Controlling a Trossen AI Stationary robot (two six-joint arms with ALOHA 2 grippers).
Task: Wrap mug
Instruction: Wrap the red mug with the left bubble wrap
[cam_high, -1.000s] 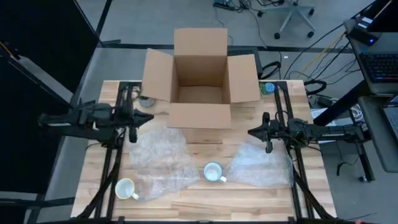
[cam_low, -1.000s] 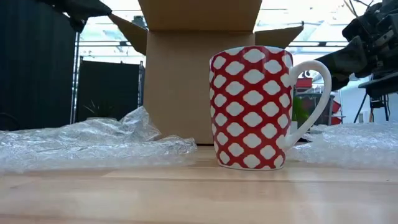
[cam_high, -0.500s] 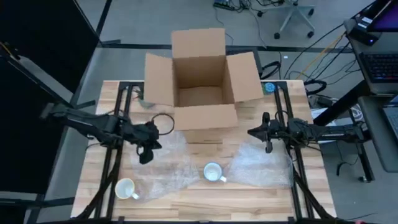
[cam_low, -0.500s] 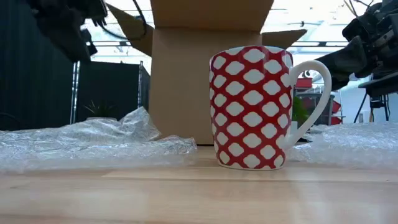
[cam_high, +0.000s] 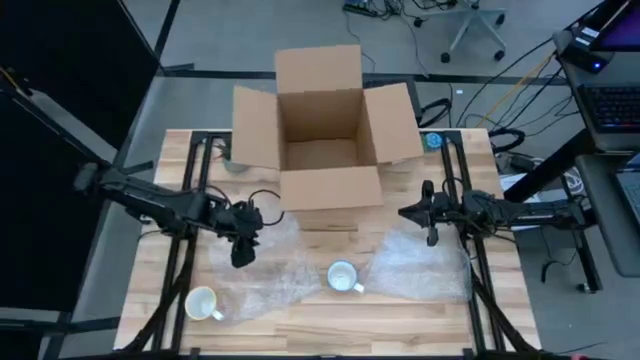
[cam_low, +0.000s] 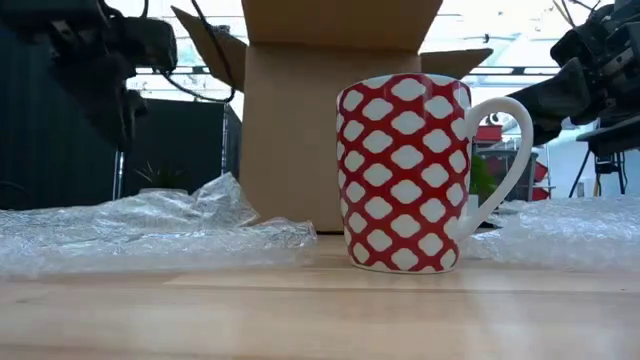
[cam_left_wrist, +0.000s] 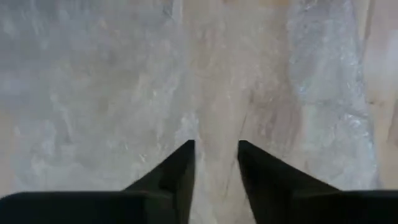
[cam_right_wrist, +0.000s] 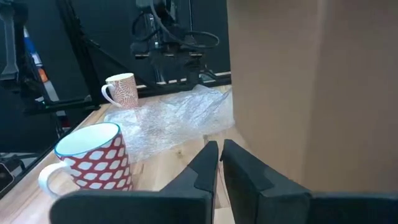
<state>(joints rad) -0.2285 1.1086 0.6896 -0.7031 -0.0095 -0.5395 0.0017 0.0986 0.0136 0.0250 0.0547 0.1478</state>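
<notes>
Clear bubble wrap lies in two crumpled sheets on the wooden table (cam_high: 300, 320), the left bubble-wrap sheet (cam_high: 262, 268) spread between the two mugs and the open brown cardboard box (cam_high: 322, 128), the right bubble-wrap sheet (cam_high: 420, 265) just right of the red mug with white lozenge pattern (cam_high: 343, 277). That mug stands upright and bare near the front middle of the table, its handle toward the right sheet, touching neither gripper; a second, pale patterned mug (cam_high: 201, 303) stands bare at the near left corner. The left gripper (cam_high: 243, 250) hangs over the left sheet, pointing down, its fingers a little apart with nothing between them, the plastic showing through the gap in its wrist view. The right gripper (cam_high: 431, 226) waits at the far edge of the right sheet, its fingers nearly together and empty. By my reading the wrapping has not begun: no sheet is lifted or laid flat, no mug rests on plastic. What is left is nearly all of it: seize a sheet, bring mug and sheet together, fold the plastic round, and perhaps box it.
</notes>
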